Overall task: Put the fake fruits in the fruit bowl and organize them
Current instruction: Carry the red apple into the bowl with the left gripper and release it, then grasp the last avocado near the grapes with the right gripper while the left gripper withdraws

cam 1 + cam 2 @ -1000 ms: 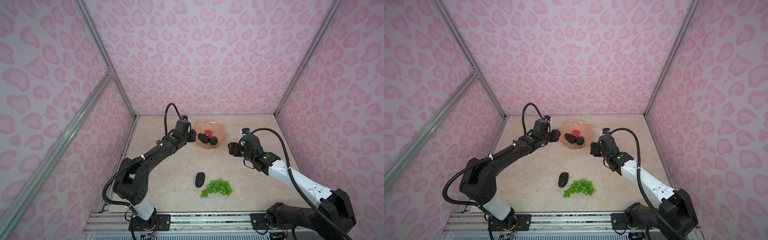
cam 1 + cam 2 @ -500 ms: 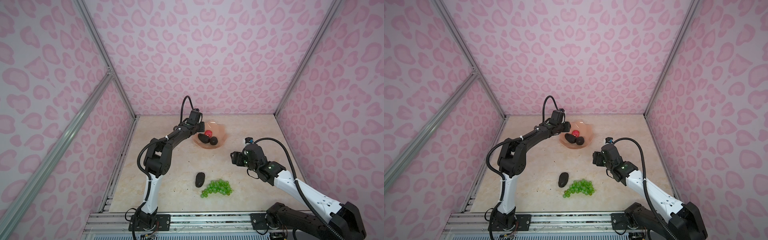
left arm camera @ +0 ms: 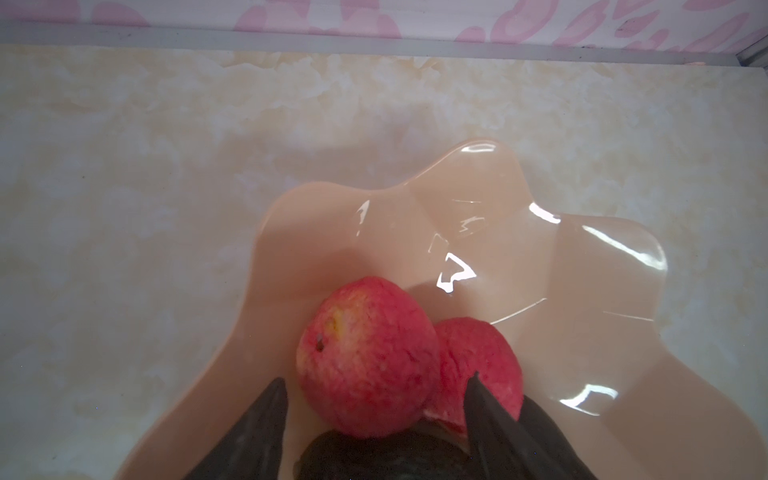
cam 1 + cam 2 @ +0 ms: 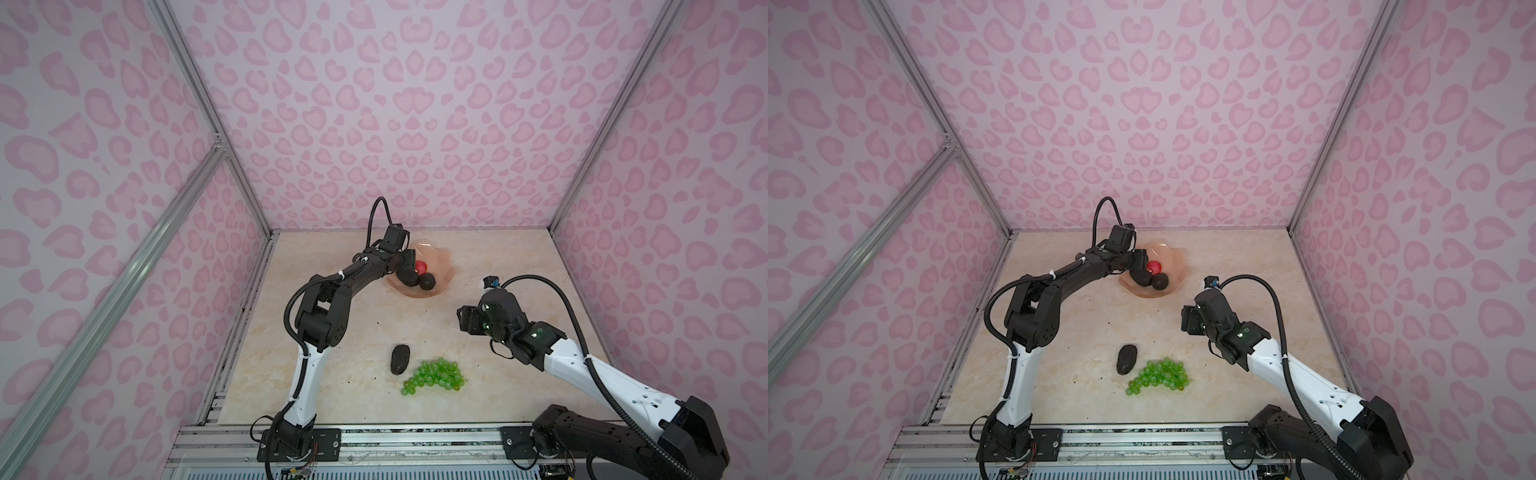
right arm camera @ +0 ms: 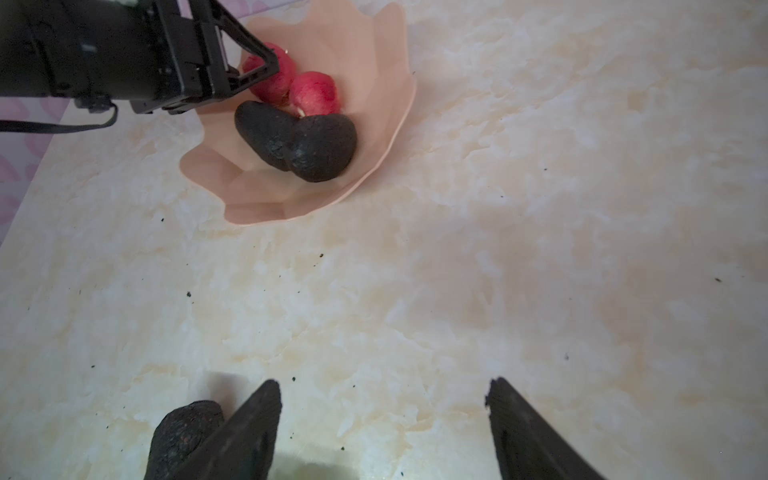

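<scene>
left gripper (image 3: 378,377) is hovering in the fruit bowl (image 4: 441,262), jaws spread around the upper red fruit (image 3: 361,340), gap showing on one side. Risk: that round, matte fruit is perching on a bowl avocado (image 5: 266,133); a jaw clipping it on retreat is likely sending it over the shallow glossy scalloped rim. right gripper (image 5: 384,381) is hanging over the desk (image 4: 498,257), jaws spread, empty. Rough egg-shaped loose avocado (image 4: 400,359) and lumpy translucent grapes (image 4: 434,376) are lying on the desk, outside the bowl.

A wavy peach-pink bowl (image 4: 442,266) sits on the pale marble table (image 4: 415,328). A dark egg-shaped fruit (image 4: 400,359) lies beside shiny green grapes (image 4: 434,376).
</scene>
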Robot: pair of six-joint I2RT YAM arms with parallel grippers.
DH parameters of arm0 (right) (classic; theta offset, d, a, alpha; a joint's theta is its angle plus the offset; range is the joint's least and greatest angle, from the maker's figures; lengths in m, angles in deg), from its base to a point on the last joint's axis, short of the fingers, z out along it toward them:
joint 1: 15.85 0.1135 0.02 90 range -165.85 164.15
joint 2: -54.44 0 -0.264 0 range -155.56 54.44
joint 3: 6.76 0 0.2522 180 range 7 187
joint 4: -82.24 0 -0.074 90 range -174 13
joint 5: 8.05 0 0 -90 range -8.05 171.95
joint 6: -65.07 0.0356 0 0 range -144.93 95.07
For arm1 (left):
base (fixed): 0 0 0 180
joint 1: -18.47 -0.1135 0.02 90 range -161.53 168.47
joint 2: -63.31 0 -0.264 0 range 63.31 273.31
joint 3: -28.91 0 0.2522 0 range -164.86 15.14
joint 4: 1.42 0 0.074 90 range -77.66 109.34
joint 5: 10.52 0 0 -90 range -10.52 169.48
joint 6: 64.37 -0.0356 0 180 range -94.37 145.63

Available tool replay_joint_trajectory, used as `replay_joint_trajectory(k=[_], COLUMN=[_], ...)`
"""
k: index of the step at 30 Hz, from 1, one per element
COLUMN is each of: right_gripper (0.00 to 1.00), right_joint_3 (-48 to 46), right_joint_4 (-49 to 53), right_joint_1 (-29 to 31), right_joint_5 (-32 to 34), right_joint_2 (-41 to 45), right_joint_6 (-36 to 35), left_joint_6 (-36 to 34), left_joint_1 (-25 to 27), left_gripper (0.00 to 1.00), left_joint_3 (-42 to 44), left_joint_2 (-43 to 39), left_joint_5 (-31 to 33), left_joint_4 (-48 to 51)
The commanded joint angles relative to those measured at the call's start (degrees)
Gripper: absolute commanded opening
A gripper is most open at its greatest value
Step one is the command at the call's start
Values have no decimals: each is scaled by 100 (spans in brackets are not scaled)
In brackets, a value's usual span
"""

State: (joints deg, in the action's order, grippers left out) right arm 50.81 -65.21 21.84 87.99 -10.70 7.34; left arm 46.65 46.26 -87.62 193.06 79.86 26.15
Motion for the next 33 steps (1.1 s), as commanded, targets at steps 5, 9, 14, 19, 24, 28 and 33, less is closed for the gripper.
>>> replay_joint_trajectory(k=[5,9,14,19,24,28,33], right_gripper=[78,77,75,75,75,74,69], right_joint_3=[540,982,1251,1374,1487,1589,1768], right_joint_4=[3,-49,-105,-121,-53,-63,-250], right_joint_1=[1374,2075,2391,2357,2350,2314,2278], right_joint_5=[168,-98,-372,-459,-593,-699,-989], right_joint_2=[-965,-1846,-2506,-2680,-2979,-3323,-3732], right_joint_6=[202,349,515,534,582,588,570], left_joint_6=[302,359,339,408,377,351,406], left_joint_1=[-259,-472,-604,-608,-613,-617,-617], left_gripper=[74,77,82,81,81,82,82], left_joint_3=[1522,2952,3957,3729,4201,4633,5053], left_joint_2=[-2769,-4301,-5721,-5865,-6396,-6975,-7661], left_joint_5=[476,904,1034,665,950,1100,1068], left_joint_4=[-1328,-2027,-2307,-1944,-2021,-1971,-1620])
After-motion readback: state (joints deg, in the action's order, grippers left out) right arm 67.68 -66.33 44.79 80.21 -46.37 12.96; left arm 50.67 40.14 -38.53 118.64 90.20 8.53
